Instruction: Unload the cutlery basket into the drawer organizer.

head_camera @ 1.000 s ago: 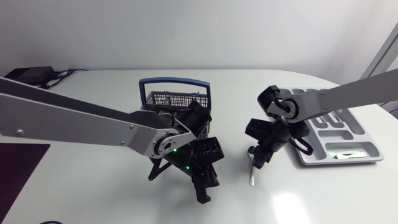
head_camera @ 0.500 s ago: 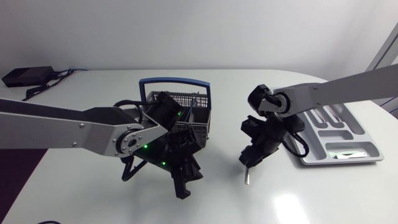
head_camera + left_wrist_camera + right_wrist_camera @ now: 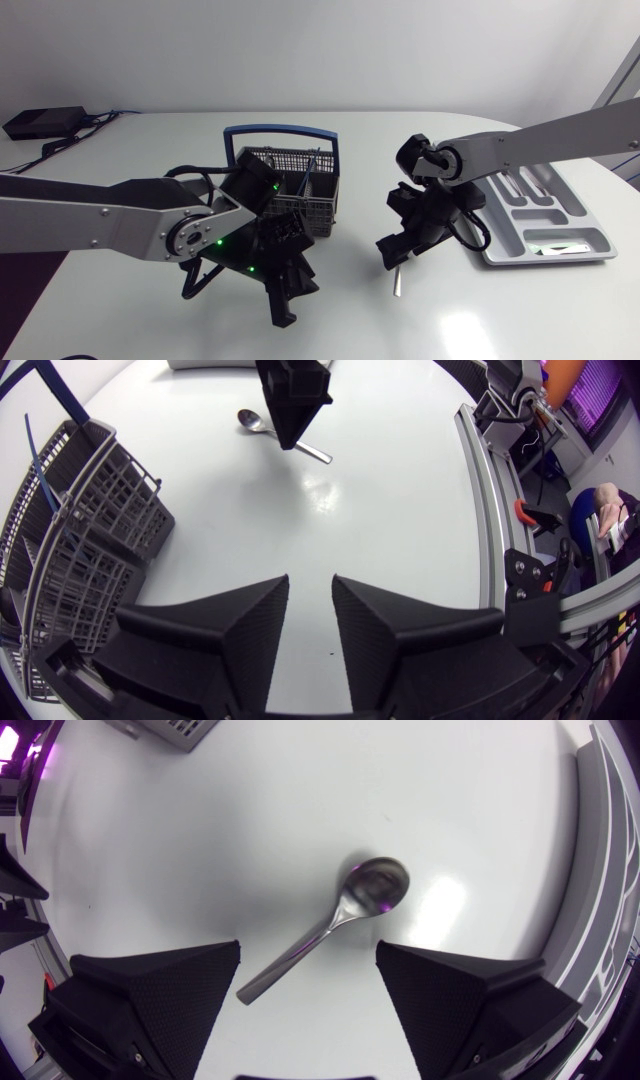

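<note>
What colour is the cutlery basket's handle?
The handle is blue, clearest in the head view.

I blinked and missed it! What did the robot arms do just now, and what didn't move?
The left gripper pulled back toward its own side, uncovering the basket. The right gripper shifted slightly toward the basket, open above the spoon. Nothing was picked up. Spoon, basket and drawer organizer stayed put.

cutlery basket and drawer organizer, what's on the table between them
In the head view, a spoon lies on the table between the cutlery basket and the drawer organizer, under the open right gripper.
</note>
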`<state>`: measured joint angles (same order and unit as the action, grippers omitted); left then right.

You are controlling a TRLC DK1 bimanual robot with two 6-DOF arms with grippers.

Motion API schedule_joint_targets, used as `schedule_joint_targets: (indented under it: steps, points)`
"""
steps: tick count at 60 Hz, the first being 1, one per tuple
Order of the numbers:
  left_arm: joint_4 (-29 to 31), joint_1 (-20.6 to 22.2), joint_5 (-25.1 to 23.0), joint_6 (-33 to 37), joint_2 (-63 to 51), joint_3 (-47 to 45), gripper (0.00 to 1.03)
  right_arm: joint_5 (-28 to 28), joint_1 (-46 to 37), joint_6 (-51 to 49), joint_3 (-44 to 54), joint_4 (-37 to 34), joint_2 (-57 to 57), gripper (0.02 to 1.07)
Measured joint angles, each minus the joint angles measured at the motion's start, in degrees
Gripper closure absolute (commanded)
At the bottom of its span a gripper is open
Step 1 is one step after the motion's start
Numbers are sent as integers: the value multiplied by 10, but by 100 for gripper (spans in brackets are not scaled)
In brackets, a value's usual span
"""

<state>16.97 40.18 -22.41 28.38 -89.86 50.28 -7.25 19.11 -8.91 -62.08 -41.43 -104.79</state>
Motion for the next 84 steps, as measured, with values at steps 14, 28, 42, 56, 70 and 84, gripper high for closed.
schedule_joint_targets:
  steps: [14, 28, 42, 56, 70, 84]
  points:
    - [-1, 0, 0, 0, 6, -1, 70, 11, -9, 2, -2, 12, -10, 7]
    - [-2, -1, 0, 0, 7, -5, 70, 35, 3, 2, -2, 27, -10, 9]
    - [-2, -8, 0, 0, 7, -6, 70, 39, 6, 2, 0, 33, -10, 57]
    - [-2, -8, 0, 0, 11, -7, 70, 39, 3, 2, 9, 38, -10, 61]
    - [-2, -8, 0, 0, 12, -8, 70, 39, 2, 1, 18, 40, -10, 96]
    - [-2, -8, 0, 0, 15, -9, 70, 35, -3, -14, 23, 42, -10, 101]
